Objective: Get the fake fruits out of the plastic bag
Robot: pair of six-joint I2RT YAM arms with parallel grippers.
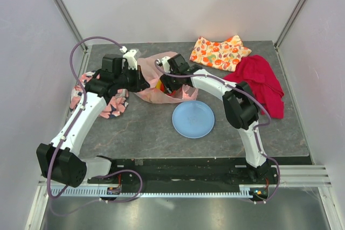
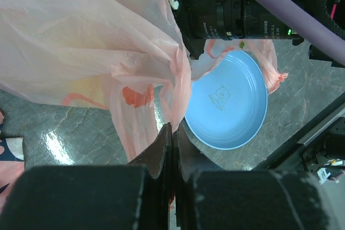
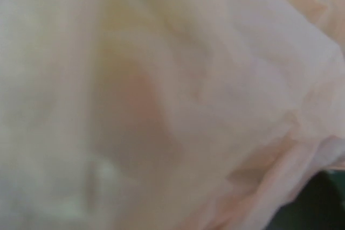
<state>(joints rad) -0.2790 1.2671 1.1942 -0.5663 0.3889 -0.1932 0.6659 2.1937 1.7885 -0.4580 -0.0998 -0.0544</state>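
Your left gripper (image 2: 171, 133) is pinched shut on a fold of the plastic bag (image 2: 81, 36), far-centre on the table (image 1: 135, 133). The right gripper (image 1: 165, 83) is buried inside it (its opening is unreadable). The fake fruits (image 2: 86, 87) perhaps show through the film. Closing blind could snag film instead.

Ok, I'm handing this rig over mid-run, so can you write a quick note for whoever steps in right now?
Left gripper: shut, pinching a fold of the plastic bag.
Right gripper: pushed into the bag's mouth. Its own camera shows only blurred pink film, so I cannot tell whether it is open or shut.
Fake fruits: a bit of yellow and red shows at the bag's mouth; any others are hidden inside.
Done: no fruit is visibly out, and none lies on the blue plate.
Left: take every fruit out of the bag.
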